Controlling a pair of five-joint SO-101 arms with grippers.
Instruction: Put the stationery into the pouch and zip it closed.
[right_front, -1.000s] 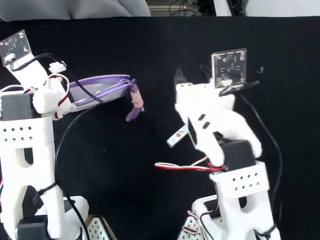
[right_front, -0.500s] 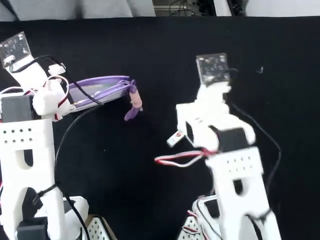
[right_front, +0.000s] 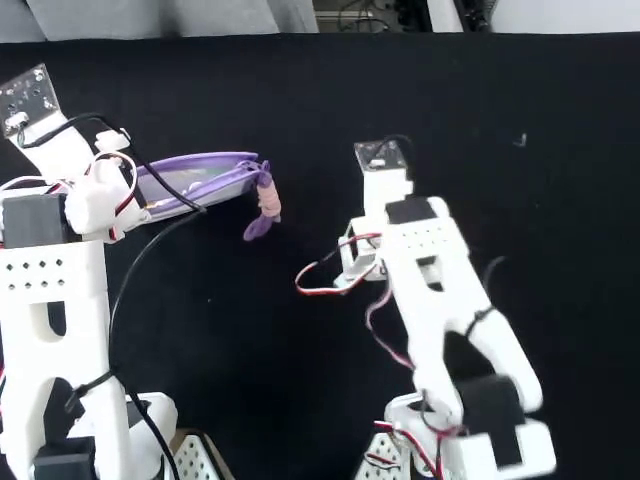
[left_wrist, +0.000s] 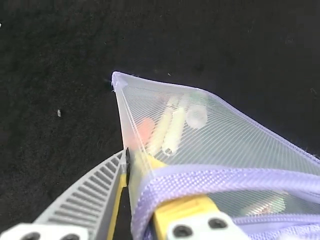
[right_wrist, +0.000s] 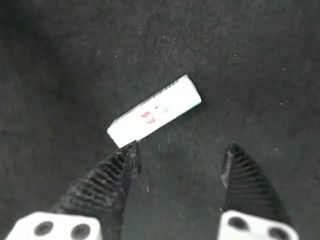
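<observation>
A clear pouch (right_front: 200, 175) with purple trim hangs tilted above the black table at the left, its zip end with a purple and pink pull (right_front: 265, 205) pointing to the middle. My left gripper (left_wrist: 127, 160) is shut on the pouch's edge (left_wrist: 210, 145); several pens and a small round item lie inside. A white eraser (right_wrist: 154, 111) lies flat on the table. My right gripper (right_wrist: 182, 147) hovers open just short of it, one fingertip (right_wrist: 127, 155) close to the eraser's end. In the high view the right arm (right_front: 420, 260) bends over that spot.
The black table (right_front: 530, 150) stretches free to the right and to the back. Red and white wires (right_front: 325, 285) loop out beside the right arm. Both arm bases stand at the front edge, the left one (right_front: 55, 340) tall and upright.
The right arm has swung left and tipped down over the eraser, its wrist camera board now lower and farther left. The left arm and the pouch have stayed put.
</observation>
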